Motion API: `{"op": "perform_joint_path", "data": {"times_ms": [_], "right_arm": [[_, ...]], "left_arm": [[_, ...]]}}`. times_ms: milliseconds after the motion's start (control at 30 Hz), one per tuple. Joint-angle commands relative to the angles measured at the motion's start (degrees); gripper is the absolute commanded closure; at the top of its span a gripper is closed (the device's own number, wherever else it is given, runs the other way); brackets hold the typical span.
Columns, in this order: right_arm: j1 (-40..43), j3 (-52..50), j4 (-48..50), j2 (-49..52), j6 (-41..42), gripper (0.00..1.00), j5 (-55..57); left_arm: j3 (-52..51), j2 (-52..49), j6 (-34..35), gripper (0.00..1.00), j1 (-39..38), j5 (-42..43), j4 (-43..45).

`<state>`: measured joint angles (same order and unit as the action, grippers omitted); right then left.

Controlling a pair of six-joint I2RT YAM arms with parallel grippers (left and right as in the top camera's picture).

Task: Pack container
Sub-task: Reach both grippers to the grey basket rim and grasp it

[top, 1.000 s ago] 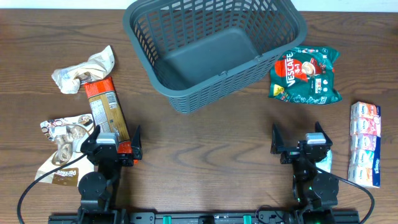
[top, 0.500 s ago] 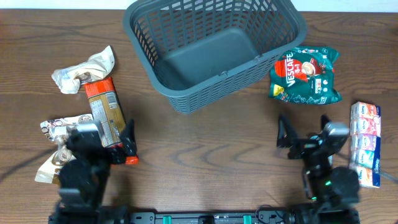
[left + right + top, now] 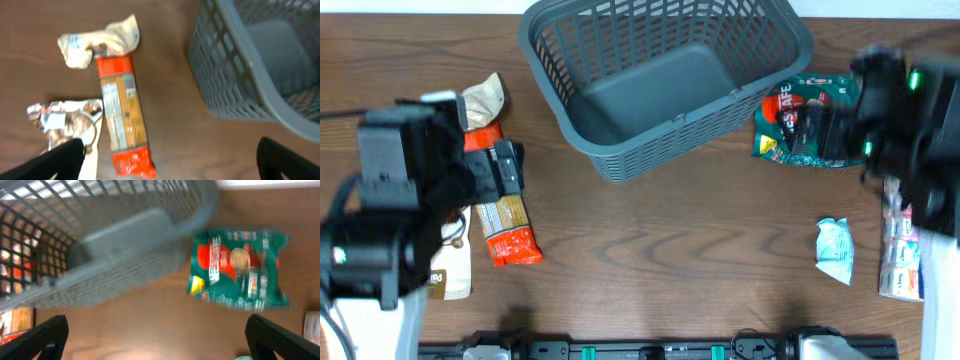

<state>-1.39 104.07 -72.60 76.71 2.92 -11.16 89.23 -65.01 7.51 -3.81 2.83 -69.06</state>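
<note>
The dark grey lattice container (image 3: 620, 165) stands empty at the table's back centre; it also shows in the left wrist view (image 3: 235, 75) and the right wrist view (image 3: 125, 265). My left gripper (image 3: 498, 165) is open and empty, high above a long orange-red packet (image 3: 505, 225) (image 3: 122, 120). My right gripper (image 3: 835, 130) is open and empty, above a green Nescafe packet (image 3: 800, 125) (image 3: 240, 270) just right of the container. In both wrist views the fingertips sit far apart at the bottom corners, left (image 3: 170, 165) and right (image 3: 160, 345).
A beige crumpled packet (image 3: 97, 42) and a silver-brown packet (image 3: 60, 115) lie by the orange one. A small light blue packet (image 3: 835, 250) lies front right. A tissue multipack (image 3: 900, 270) lies at the right edge, partly under my right arm.
Both arms have risen from the front edge and moved back: the left over the left packets, the right over the green packet. The light blue packet is uncovered.
</note>
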Motion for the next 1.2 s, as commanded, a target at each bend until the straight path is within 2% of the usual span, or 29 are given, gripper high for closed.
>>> {"op": "perform_joint_path", "data": {"times_ms": [0,33,67,133,233,267,300,400,433,500,533,567,833,1167], "right_arm": [[0.46,12.61,-3.32,7.43,-8.17,0.2,-3.23],[0.46,15.52,-3.74,9.38,-8.33,0.39,-2.45],[0.5,17.2,-3.78,10.56,-8.11,0.5,-1.88],[0.94,20.09,-3.19,13.18,-8.07,0.62,-1.53],[1.62,20.94,-1.2,15.69,-7.69,0.87,-1.53],[1.81,20.94,-0.35,16.63,-7.69,0.97,-1.53],[1.86,20.94,0.26,17.31,-7.69,0.99,-1.53],[1.84,20.96,2.99,19.69,-7.72,0.99,-1.55],[1.84,20.96,3.72,20.28,-7.72,0.99,-1.55],[1.84,20.96,5.01,21.51,-7.72,0.99,-1.57],[1.84,20.96,5.44,22.14,-7.72,0.99,-1.6],[1.84,20.96,5.64,22.71,-7.72,0.99,-1.79],[1.62,20.96,5.7,28.0,-9.07,0.99,-2.27],[1.22,20.94,3.74,33.09,-11.26,0.99,-2.4]], "left_arm": [[4.74,-3.19,-0.68,0.01,-0.2,3.67,-3.48],[4.76,-3.37,-1.79,0.02,-0.2,5.7,-3.82],[4.76,-3.37,-1.84,0.06,-0.2,6.69,-4.02],[4.76,-3.3,-1.29,0.15,-0.81,7.23,-4.09],[4.76,-3.13,-1.22,0.45,-3.96,7.02,-3.19],[4.76,-3.23,-1.22,0.53,-5.7,6.73,-2.47],[4.76,-3.41,-1.2,0.56,-7.3,6.34,-1.84],[4.76,-4.52,-1.18,0.76,-13.44,3.02,-0.2],[4.76,-5.03,-1.16,0.8,-15.43,1.53,0.24],[4.76,-6.34,-1.16,0.81,-19.65,-1.38,1.05],[4.76,-7.15,-0.9,0.89,-21.77,-2.78,1.33],[4.76,-7.82,-0.28,0.92,-23.39,-3.78,1.62],[4.76,-14.05,0.81,0.93,-33.09,-5.07,3.82],[4.76,-18.47,1.42,0.94,-35.91,-5.05,4.42]]}}
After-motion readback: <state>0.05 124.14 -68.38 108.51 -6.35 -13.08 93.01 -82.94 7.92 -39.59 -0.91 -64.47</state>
